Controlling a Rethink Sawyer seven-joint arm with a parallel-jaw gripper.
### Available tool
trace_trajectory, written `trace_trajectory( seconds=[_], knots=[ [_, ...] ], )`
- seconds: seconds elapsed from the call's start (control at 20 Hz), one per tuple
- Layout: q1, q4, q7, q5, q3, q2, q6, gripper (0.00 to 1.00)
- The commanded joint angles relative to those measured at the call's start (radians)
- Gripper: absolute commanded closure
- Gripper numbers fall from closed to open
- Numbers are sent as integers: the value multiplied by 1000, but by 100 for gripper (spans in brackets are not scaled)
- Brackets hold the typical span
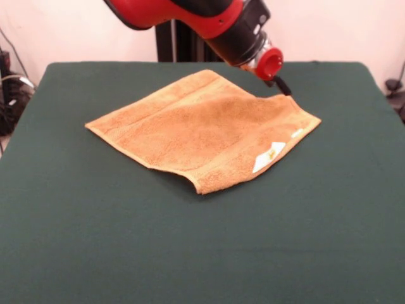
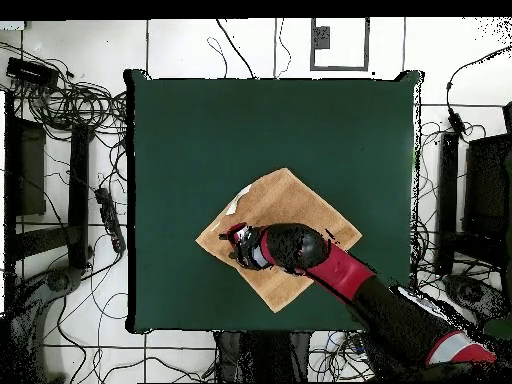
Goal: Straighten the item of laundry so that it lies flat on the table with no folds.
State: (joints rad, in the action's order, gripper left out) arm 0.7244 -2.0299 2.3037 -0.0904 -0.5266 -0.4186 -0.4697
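Note:
The orange-tan towel (image 1: 202, 130) lies spread out as a diamond near the middle of the dark green table (image 1: 190, 253). Its near edge lifts slightly and casts a shadow, and a shallow ripple runs near its far right edge. A white tag (image 1: 269, 155) shows near the right edge. My gripper (image 1: 283, 87) is down at the towel's far right edge, close to the right corner, where the cloth rises a little. In the overhead view the gripper (image 2: 233, 247) sits over the towel (image 2: 300, 205) near its left corner, and the arm hides part of the cloth. The tag (image 2: 236, 204) shows there too.
The red and black arm (image 2: 380, 295) reaches across the towel from the table's (image 2: 200, 130) bottom right in the overhead view. The black pedestal (image 1: 180, 41) stands behind the table's far edge. Cables and equipment (image 2: 70, 100) lie on the floor around the table.

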Motion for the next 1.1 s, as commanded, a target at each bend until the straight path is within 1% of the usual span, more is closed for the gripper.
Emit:
trace_trajectory(
  seconds=[0.05,0.25,0.35,0.4,0.5,0.7,0.85,1.1],
  knots=[
    [-23,-6,43,1,-91,23,97,0],
    [-22,3,40,0,-99,29,103,0],
    [-40,38,23,23,-57,19,85,0],
    [-64,85,-3,59,12,-11,33,0],
    [-79,127,-35,112,85,-52,-40,0],
    [-89,196,-115,248,188,-143,-190,0],
    [-73,236,-173,326,189,-175,-277,0],
    [-44,264,-198,400,157,-205,-386,0]
  ],
)
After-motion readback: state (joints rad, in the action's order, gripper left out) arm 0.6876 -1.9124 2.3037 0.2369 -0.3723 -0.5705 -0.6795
